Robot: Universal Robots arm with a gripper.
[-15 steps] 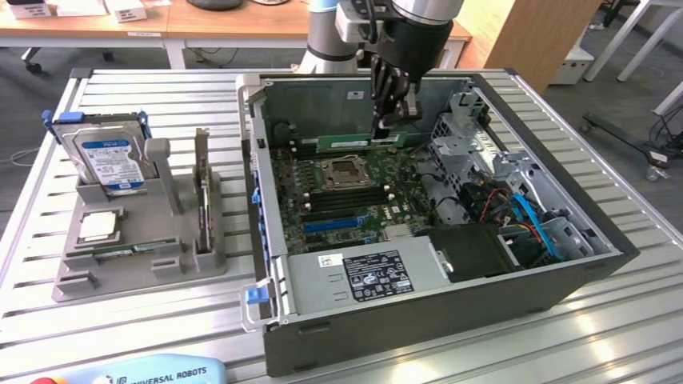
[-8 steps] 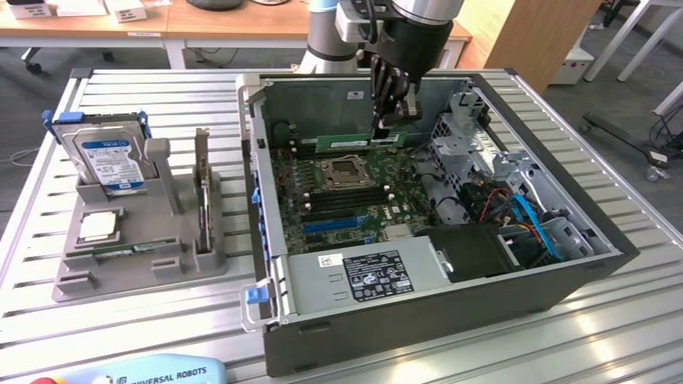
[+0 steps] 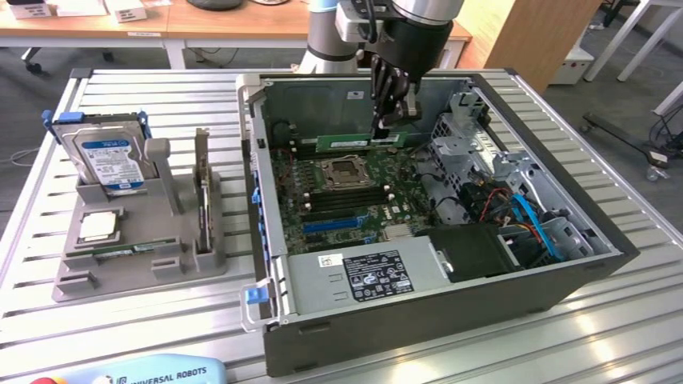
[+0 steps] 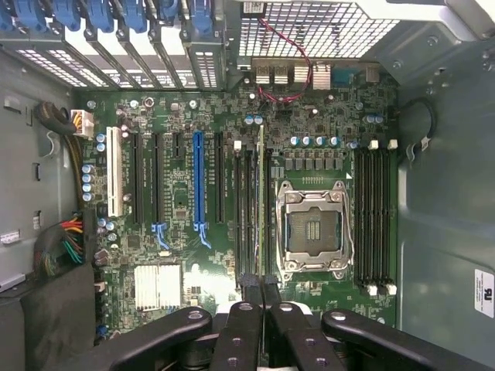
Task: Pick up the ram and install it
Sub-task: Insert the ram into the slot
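Observation:
Inside the open computer case (image 3: 597, 240), my gripper (image 3: 386, 120) is shut on the ram (image 3: 353, 142), a long green stick with a white sticker. It hangs level above the motherboard (image 3: 341, 200), behind the processor socket (image 3: 347, 172). In the wrist view the ram (image 4: 261, 201) appears edge-on as a thin line running out from between my black fingers (image 4: 238, 325). It lies over the memory slots (image 4: 249, 216) beside the processor socket (image 4: 315, 230). Whether it touches a slot I cannot tell.
A grey holder (image 3: 139, 268) at the exterior view's left carries a silver-blue hard drive (image 3: 107, 156), a square processor chip (image 3: 98, 226) and an upright card (image 3: 201, 188). Drive cages and cables (image 3: 501, 200) crowd the case's right side. The power supply (image 3: 363, 276) sits at its front.

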